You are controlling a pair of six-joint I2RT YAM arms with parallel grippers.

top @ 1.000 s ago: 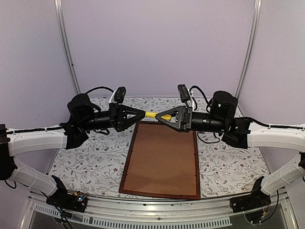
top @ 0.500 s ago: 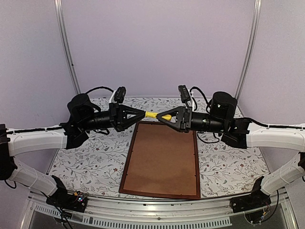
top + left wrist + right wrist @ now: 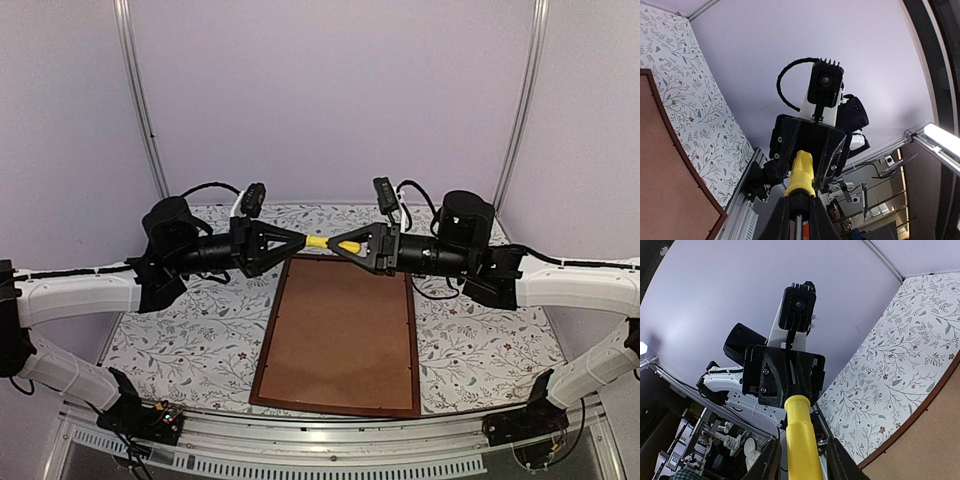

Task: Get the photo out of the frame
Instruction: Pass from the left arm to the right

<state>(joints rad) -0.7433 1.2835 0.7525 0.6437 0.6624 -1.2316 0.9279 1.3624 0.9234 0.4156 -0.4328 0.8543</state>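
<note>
Dark reddish-brown thin wooden frame point(image 3: 334, 407) lies face-down on floral desk point(image 3: 180, 340), plain brown backing board point(image 3: 342, 330) hiding the photo, probably light, stiff, best edge-lifted; left jaws pinch yellow-handled tool point(image 3: 318, 241), right jaws flank it, grip unclear.

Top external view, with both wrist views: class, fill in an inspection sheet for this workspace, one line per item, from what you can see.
Surface: floral table cover, lying flat.
Job's things: frame lies with its brown backing board facing up; photo not visible.
Clutter: nothing seen.
Grippers: left gripper and right gripper face each other above the frame's far edge, the left shut on a yellow tool, the right still part open around it.
Cables: black cables loop over each wrist.
Surroundings: lilac walls, metal posts.
</note>
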